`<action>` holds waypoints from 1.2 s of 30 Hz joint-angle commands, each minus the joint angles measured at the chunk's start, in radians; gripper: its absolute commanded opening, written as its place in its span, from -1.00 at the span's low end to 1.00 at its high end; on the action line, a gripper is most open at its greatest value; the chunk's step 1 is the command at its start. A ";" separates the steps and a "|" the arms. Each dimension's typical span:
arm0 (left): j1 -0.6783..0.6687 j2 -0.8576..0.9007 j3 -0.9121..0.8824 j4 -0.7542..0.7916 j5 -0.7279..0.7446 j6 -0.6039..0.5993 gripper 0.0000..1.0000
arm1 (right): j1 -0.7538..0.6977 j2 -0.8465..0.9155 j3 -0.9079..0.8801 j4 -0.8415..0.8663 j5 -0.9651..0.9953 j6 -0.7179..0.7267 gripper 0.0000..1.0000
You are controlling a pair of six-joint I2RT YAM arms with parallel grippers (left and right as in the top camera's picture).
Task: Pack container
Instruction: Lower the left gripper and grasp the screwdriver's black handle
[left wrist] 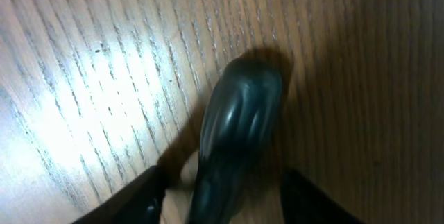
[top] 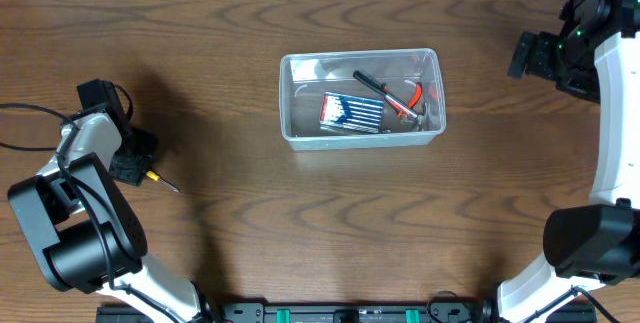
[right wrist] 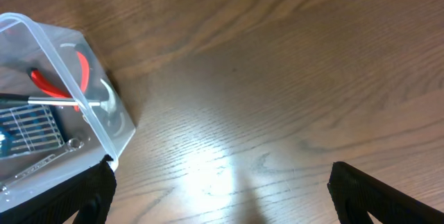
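Observation:
The clear plastic container (top: pixel 360 55) stands at the table's middle. It holds a blue bit case (top: pixel 352 112), red-handled pliers (top: pixel 410 98), a black screwdriver and a wrench. Its corner shows at the left of the right wrist view (right wrist: pixel 66 64). My left gripper (top: pixel 133 160) is low on the table at the far left, open, with its fingers (left wrist: pixel 222 207) on either side of a black screwdriver handle (left wrist: pixel 239 120). Small gaps show on both sides. The screwdriver's yellow collar and tip (top: pixel 160 179) stick out to the right. My right gripper (top: pixel 527 56) is open wide and empty (right wrist: pixel 222 200), raised to the right of the container.
Black cables (top: pixel 30 128) lie by the left arm's wrist at the left edge. The table is bare wood (top: pixel 300 223) around the container. The right arm's white link (top: pixel 610 123) runs down the right edge.

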 commanded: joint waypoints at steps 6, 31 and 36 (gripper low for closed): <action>-0.002 0.037 -0.006 -0.018 -0.020 -0.006 -0.08 | -0.008 0.006 -0.003 -0.002 0.003 -0.010 0.98; -0.002 0.037 -0.006 -0.026 -0.018 -0.006 -0.47 | -0.008 0.006 -0.003 0.004 0.003 -0.013 0.99; -0.002 0.037 -0.006 -0.026 -0.005 -0.006 -0.57 | -0.008 0.006 -0.003 0.004 0.003 -0.013 0.99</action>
